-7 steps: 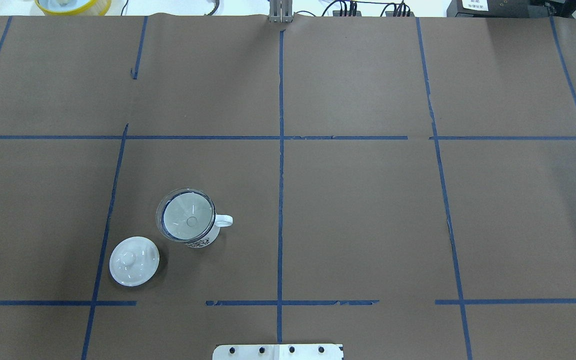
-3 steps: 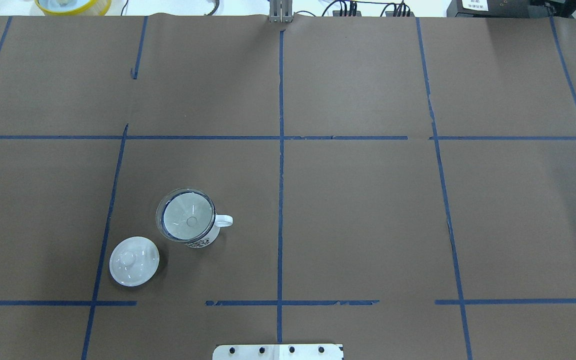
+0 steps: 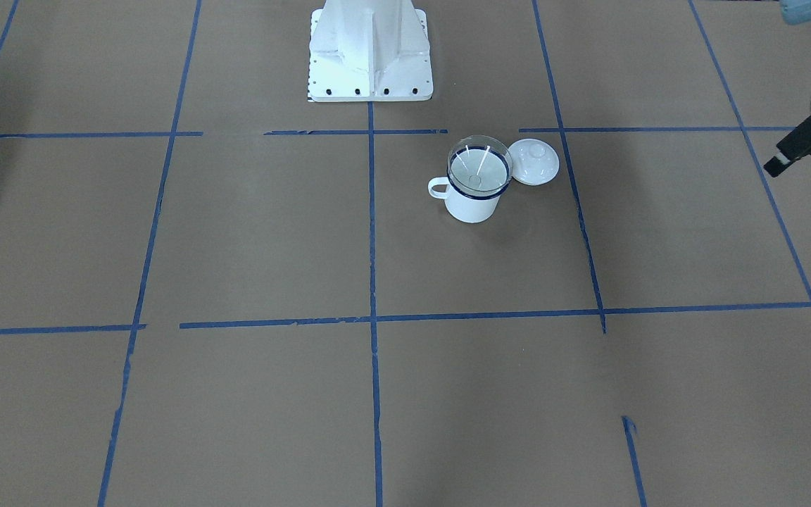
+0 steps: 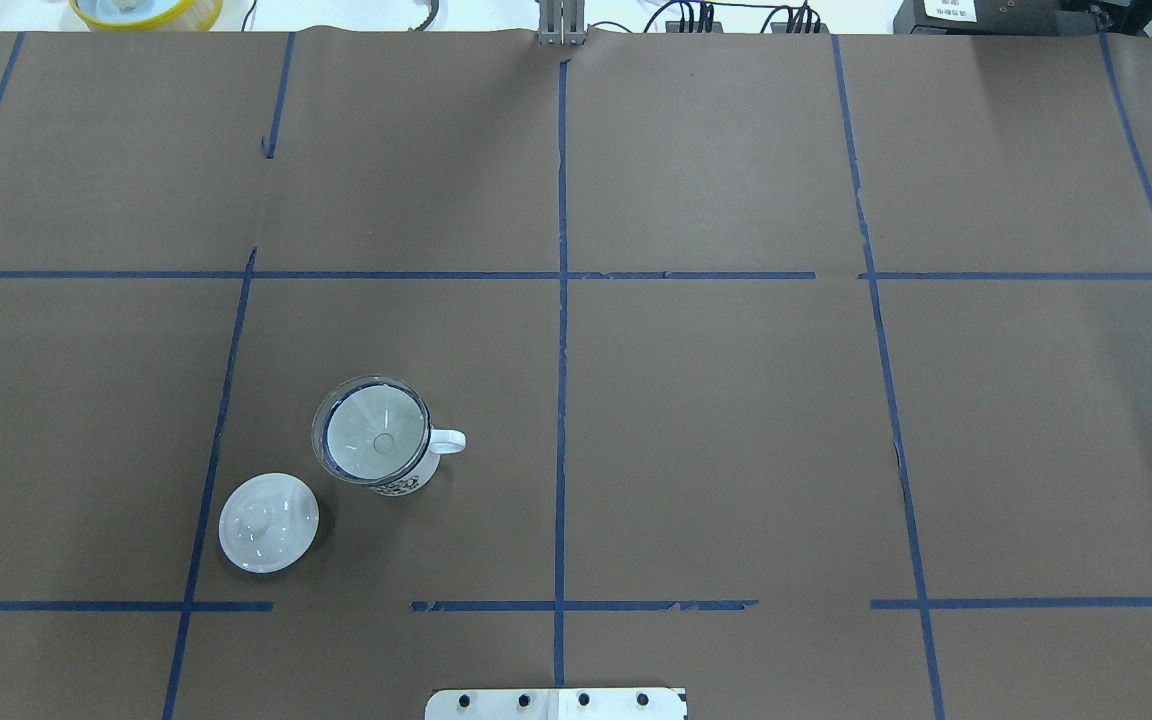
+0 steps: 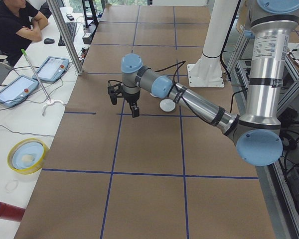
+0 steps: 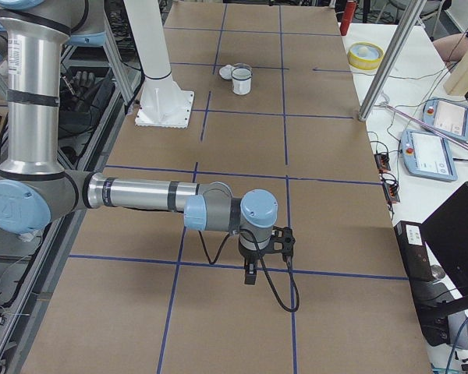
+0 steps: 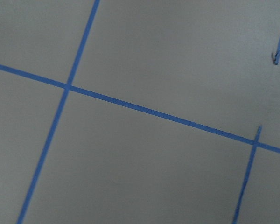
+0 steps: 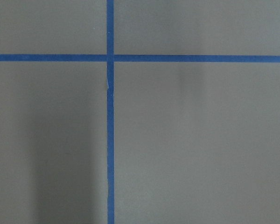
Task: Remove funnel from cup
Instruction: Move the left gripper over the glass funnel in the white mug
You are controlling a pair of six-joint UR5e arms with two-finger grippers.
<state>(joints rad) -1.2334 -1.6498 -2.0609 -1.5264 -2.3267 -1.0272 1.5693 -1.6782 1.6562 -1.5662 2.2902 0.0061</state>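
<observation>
**Front-facing cam:** Clear funnel (image 3: pixel 479 167) sits in the white, blue-rimmed cup (image 3: pixel 472 205). Its clear walls stand up above the cup's rim. Cup stands upright on the brown paper-covered counter (image 3: pixel 236 232), on robot's L half, near the white base (image 3: pixel 370 56). Handle points to robot's R. White knobbed lid (image 3: pixel 533 162) lies just beside cup, on robot's L side.

**Overhead cam:** Funnel seated in cup. Lid lies flat on counter just off cup, toward robot's L and nearer the robot.

**Ext. L cam:** L arm (image 5: pixel 189 97) stretches out over counter, with L pincer (image 5: pixel 133 112) pointing down above blue tape (image 5: pixel 114 144). Pincer is wide open. Lid shows by the forearm; cup is hidden behind the arm.

**Ext. R cam:** R pincer (image 6: pixel 249 274) points down over counter at robot's R end, well apart from cup and lid, which look small at the far end. Pincer is wide open.

**L wrist cam:** Brown paper w/ crossing blue tape.

**R wrist cam:** Brown paper and one tape cross.
</observation>
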